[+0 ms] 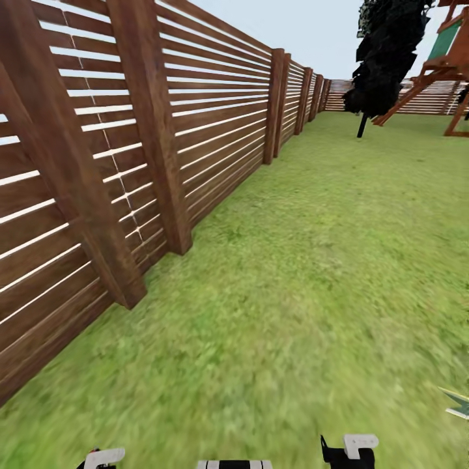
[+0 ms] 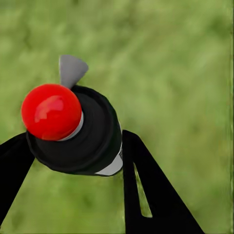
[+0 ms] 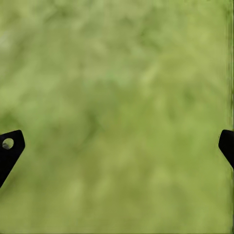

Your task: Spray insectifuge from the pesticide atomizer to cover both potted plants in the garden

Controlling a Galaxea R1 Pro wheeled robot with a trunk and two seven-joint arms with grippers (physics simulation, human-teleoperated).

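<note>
1. The fence (image 1: pixel 130 163) runs along the left, receding to the far corner.
2. The lawn (image 1: pixel 312 293) lies right of it.
3. A tree (image 1: pixel 384 58) stands far right, a play frame (image 1: pixel 443 65) just beside it.

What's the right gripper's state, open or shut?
Open. In the right wrist view the right gripper has its two dark fingertips at opposite edges of the picture, with only blurred lawn between them and nothing held.

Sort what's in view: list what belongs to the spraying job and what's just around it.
Job:
pesticide atomizer, clamped in the left gripper
right gripper, open
pointed leaf tips, possibly a potted plant

Just around:
slatted wooden fence
lawn
dark tree
wooden play frame
</note>
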